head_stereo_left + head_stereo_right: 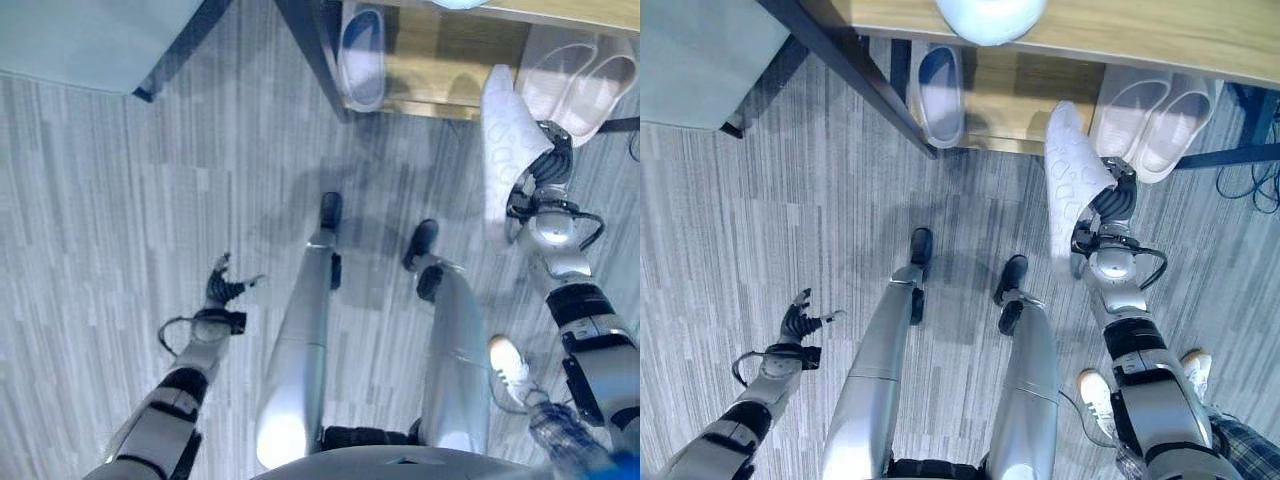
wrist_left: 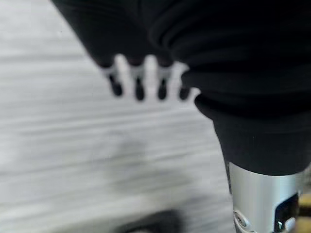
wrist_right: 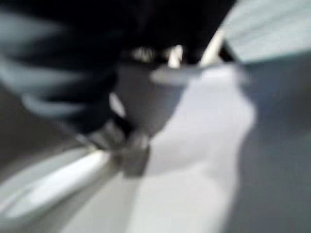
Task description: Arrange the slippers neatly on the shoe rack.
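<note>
One white slipper (image 1: 1072,170) rides in the robot's right hand (image 1: 1110,215), side turned up toward the head camera and toe aimed at the shoe rack (image 1: 1040,95), fingers curled round the upper at its opening. It hangs above the floor (image 1: 770,200) just in front of the rack's low wooden shelf, toe near the shelf's front edge, seemingly lined up for the bare stretch of wood in the middle. A blue-grey slipper (image 1: 940,80) already lies at the shelf's left end, beside the dark slanting leg (image 1: 845,75). A pale pair (image 1: 1155,115) sits side by side at the right end, toes pointing inward, so the carried slipper would likely be set beside them, pointing the same way to keep the row tidy. The left hand (image 1: 800,320) hangs idle low on the robot's left over bare floor, fingers spread and holding nothing. A person's white sneaker (image 1: 1098,400) shows on the floor by the right arm.
</note>
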{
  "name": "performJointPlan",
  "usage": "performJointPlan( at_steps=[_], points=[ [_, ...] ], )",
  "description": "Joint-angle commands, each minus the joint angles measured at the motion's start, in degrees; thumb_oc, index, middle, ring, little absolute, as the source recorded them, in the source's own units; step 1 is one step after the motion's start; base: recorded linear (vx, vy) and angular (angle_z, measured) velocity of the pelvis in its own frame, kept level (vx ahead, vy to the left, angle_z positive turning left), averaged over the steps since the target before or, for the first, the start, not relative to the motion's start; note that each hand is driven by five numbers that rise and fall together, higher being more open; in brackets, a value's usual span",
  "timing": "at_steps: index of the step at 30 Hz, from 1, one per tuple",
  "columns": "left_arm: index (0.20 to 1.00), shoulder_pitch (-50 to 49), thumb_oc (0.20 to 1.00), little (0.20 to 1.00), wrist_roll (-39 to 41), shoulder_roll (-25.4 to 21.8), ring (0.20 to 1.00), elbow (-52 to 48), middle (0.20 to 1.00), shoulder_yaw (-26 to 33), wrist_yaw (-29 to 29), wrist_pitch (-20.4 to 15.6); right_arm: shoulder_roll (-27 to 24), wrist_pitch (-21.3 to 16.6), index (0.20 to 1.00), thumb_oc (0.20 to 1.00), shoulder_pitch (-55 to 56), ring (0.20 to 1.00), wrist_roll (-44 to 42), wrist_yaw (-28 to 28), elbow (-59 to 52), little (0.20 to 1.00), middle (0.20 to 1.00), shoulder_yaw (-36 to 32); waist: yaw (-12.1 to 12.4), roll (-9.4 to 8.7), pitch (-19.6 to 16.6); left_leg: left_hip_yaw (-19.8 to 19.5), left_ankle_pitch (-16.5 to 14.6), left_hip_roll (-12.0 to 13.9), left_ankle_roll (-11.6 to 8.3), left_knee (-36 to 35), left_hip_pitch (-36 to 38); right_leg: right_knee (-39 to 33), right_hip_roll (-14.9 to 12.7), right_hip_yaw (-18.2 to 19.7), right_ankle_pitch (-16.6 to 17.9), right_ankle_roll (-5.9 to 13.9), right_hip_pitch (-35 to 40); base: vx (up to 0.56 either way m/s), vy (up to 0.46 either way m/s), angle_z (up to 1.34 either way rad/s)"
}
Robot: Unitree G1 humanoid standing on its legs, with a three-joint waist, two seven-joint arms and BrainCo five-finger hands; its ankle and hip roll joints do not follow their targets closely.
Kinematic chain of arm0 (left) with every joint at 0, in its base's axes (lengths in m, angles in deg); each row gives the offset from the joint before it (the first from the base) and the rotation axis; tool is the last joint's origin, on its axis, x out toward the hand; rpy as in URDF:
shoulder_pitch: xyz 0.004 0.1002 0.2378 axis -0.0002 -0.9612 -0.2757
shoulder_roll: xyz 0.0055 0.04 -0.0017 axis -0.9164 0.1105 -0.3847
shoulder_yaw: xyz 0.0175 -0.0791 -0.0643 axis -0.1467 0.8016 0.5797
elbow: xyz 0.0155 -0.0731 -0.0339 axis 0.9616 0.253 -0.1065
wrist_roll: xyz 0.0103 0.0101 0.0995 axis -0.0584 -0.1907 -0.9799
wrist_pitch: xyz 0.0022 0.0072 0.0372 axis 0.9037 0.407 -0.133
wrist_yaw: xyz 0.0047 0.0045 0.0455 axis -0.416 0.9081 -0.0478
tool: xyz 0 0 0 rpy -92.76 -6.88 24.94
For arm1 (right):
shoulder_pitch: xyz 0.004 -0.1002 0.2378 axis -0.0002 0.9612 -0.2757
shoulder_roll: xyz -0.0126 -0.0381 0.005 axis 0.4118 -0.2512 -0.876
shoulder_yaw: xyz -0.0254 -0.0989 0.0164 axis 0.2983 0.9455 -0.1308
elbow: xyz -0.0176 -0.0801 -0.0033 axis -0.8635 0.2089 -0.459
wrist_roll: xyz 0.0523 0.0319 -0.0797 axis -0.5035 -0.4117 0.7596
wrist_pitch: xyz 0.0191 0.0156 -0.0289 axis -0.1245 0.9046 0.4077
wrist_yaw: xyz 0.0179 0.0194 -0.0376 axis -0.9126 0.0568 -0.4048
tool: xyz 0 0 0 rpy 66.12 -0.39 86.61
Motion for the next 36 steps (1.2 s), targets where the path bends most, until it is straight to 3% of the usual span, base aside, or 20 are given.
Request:
performJointPlan(
  at_steps=[1, 8, 16, 19, 20, 23, 24, 28, 32, 36],
  points=[
    [1.0, -5.2, 1.0, 1.0, 4.8, 3.3, 1.0, 0.8, 1.0, -0.2, 0.7, 0.8, -3.2, -4.0, 0.2, 0.2, 2.2, 0.2, -4.9, 1.9, -8.0, 0.2, 0.2, -0.3, 0.7, 4.24, -1.3, -0.1, -10.2, -0.9, 1.74, 10.4, -4.9, 0.7, 0.6, 1.5, 0.6, 2.83, -4.2, 0.05, -0.051, 0.08],
    [1.0, -8.6, 1.0, 1.0, 6.5, 3.3, 1.0, 0.1, 1.0, -2.6, 0.4, 1.5, -8.9, -4.1, 0.2, 0.2, -14.9, 0.2, -7.5, 5.0, -1.2, 0.2, 0.2, 2.3, 2.8, 6.69, -1.3, -0.2, -13.5, -2.3, 2.51, 20.8, -15.0, 14.5, -1.1, 5.1, -5.5, -0.11, -15.2, 0.07, -0.024, 0.14],
    [1.0, -10.6, 1.0, 1.0, 8.1, 2.1, 1.0, 1.4, 1.0, -4.0, -0.6, 1.0, -17.8, -0.8, 0.2, 0.2, -31.2, 0.2, -3.9, 7.2, 11.2, 0.2, 0.2, 10.7, 4.5, 7.41, -1.3, -0.2, -16.1, -3.2, 2.48, 28.9, -23.0, 24.8, -2.4, 7.6, -10.1, -1.8, -23.8, 0.07, -0.008, 0.08],
    [1.0, -10.7, 1.0, 1.0, 8.7, 1.5, 1.0, 1.6, 1.0, -4.4, -0.4, 0.7, -19.2, 1.5, 0.2, 0.2, -36.1, 0.2, -1.3, 8.4, 16.3, 0.2, 0.2, 14.3, 5.0, 7.35, -1.3, -0.1, -17.2, -2.9, 2.52, 31.4, -24.6, 26.9, -2.7, 7.8, -11.0, -2.17, -25.1, 0.08, -0.013, -0.01],
    [1.0, -11.0, 1.0, 1.0, 9.4, 1.2, 1.0, 2.1, 1.0, -4.1, 0.1, 0.8, -21.0, 8.5, 0.2, 0.2, -40.2, 0.2, 12.8, 11.7, 19.2, 0.2, 0.2, 21.1, 5.0, 6.95, -1.3, -0.1, -18.4, -2.7, 2.63, 33.1, -25.3, 28.7, -2.9, 7.8, -12.0, -2.55, -25.8, 0.07, -0.001, 0.04],
    [1.0, -11.1, 1.0, 1.0, 8.5, 1.9, 1.0, 1.9, 1.0, -4.5, 1.3, 1.4, -19.1, 13.9, 0.2, 0.2, -41.7, 0.2, 25.6, 19.0, 13.4, 0.2, 0.2, 22.2, 4.3, 6.49, -1.3, 0.2, -19.4, -2.6, 2.76, 33.8, -25.3, 29.7, -3.0, 8.1, -12.6, -3.01, -26.0, 0.06, 0.003, 0.0],
    [1.0, -10.7, 1.0, 1.0, 7.8, 1.8, 1.0, 2.0, 1.0, -5.6, 1.9, 1.3, -17.2, 13.4, 0.2, 0.2, -42.7, 0.2, 24.8, 21.8, 13.6, 0.2, 0.2, 20.6, 4.4, 6.4, -1.3, 0.2, -19.7, -2.7, 2.79, 34.1, -25.4, 30.0, -3.3, 8.1, -12.6, -2.98, -26.0, 0.03, 0.008, -0.03],
    [1.0, -10.2, 1.0, 1.0, 6.4, 0.6, 1.0, -0.8, 1.0, -8.0, 1.9, 1.0, -14.2, 15.6, 0.2, 0.2, -44.9, 0.2, 25.8, 24.1, 15.6, 0.2, 0.2, 19.1, 4.7, 6.4, -1.3, 0.5, -19.6, -2.9, 2.79, 33.1, -25.4, 29.2, -3.4, 8.0, -12.2, -2.85, -25.7, 0.0, 0.01, 0.01],
    [1.0, -11.0, 1.0, 1.0, 5.5, -0.4, 1.0, -2.3, 1.0, -9.5, 1.2, 1.1, -12.3, 15.1, 0.2, 0.2, -46.7, 0.2, 25.3, 26.5, 14.7, 0.2, 0.2, 17.2, 5.4, 6.46, -1.4, 0.6, -19.1, -3.3, 2.78, 32.2, -25.4, 28.4, -3.5, 8.0, -11.6, -2.4, -25.4, 0.0, 0.031, 0.04],
    [1.0, -10.8, 1.0, 1.0, 5.1, -0.6, 1.0, -0.6, 1.0, -10.3, 1.4, 1.2, -11.9, 15.2, 0.2, 0.2, -49.6, 0.2, 23.2, 26.1, 17.9, 0.2, 0.2, 18.5, 5.7, 6.37, -1.4, 0.7, -18.7, -3.6, 2.63, 31.5, -25.4, 27.9, -3.9, 8.4, -11.3, -2.04, -25.4, 0.0, 0.011, 0.01]
  ],
)
